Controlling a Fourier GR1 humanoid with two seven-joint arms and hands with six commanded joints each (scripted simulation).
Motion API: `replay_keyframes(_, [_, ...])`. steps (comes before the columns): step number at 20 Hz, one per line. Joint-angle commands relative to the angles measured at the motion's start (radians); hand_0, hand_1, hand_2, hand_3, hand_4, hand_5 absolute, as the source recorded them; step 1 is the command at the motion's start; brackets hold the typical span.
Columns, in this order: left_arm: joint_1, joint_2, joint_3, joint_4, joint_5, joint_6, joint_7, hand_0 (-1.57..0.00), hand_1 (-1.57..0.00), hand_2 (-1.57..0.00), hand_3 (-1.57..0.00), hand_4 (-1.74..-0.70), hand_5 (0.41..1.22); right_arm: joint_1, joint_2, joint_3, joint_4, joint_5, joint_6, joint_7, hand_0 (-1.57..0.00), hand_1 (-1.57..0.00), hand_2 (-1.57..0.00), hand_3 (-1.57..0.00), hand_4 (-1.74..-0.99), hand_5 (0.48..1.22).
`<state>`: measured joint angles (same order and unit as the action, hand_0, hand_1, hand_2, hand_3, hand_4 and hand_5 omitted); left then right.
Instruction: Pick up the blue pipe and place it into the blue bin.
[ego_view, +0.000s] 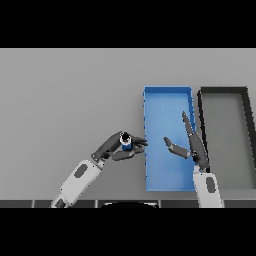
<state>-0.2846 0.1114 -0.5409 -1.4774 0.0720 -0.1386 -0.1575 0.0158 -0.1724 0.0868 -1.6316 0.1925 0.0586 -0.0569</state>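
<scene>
A short blue pipe (126, 142) with a dark open end sits pinched in the left hand's (114, 146) curled fingers, just left of the rectangular blue bin (167, 95). The right hand (192, 145) hovers over the bin, fingers straight and spread.

Both arms have white forearm shells, smooth and rounded, tapering toward the wrist; the left arm (77, 181) carries a dark grey oval inset on its upper face, and the right arm (208, 190) bears a similar dark grey oval patch; each shell ends in a darker grey wrist section. The left hand (111, 146) is dark grey to black, with slim, segmented fingers and a thumb; the right hand (192, 145) has the same dark finish, its fingers long and narrow, its thumb shorter and tapered.
</scene>
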Motion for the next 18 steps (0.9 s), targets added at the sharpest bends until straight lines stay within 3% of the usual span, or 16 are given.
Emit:
replay_keyframes(1, [-0.008,-0.009,0.001,-0.007,0.002,-0.002,0.025,-1.56,-1.56,-1.56,-1.56,-1.47,1.218,0.003,-0.009,-0.009,-0.003,-0.006,0.002,-0.001,0.0,0.0,0.0,0.0,-1.128,0.564])
replay_keyframes(8, [-0.009,-0.016,0.009,-0.044,-0.003,-0.053,0.091,-1.57,-1.57,-1.57,-1.57,-1.47,1.22,-0.024,-0.021,-0.009,0.02,0.003,0.008,-0.006,0.0,0.0,0.0,0.0,-1.122,0.578])
replay_keyframes(10, [0.009,-0.022,0.007,-0.052,-0.016,-0.058,0.08,-1.57,-1.57,-1.57,-1.57,-1.47,1.22,-0.039,-0.039,-0.011,0.02,0.003,0.019,-0.012,0.0,0.0,0.0,0.0,-1.123,0.578])
replay_keyframes(14, [0.008,-0.026,0.029,-0.053,-0.025,-0.073,0.073,-1.57,-1.57,-1.57,-1.57,-1.47,1.22,-0.037,-0.05,-0.008,0.009,0.005,0.029,-0.013,0.0,0.0,0.0,0.0,-1.191,0.577])
replay_keyframes(18, [0.021,-0.034,0.034,-0.062,-0.043,-0.085,0.078,-1.57,-1.57,-1.57,-1.57,-1.47,1.221,-0.056,-0.059,-0.041,-0.042,-0.158,0.134,-0.117,0.0,-0.02,-0.03,0.0,-1.172,0.579])
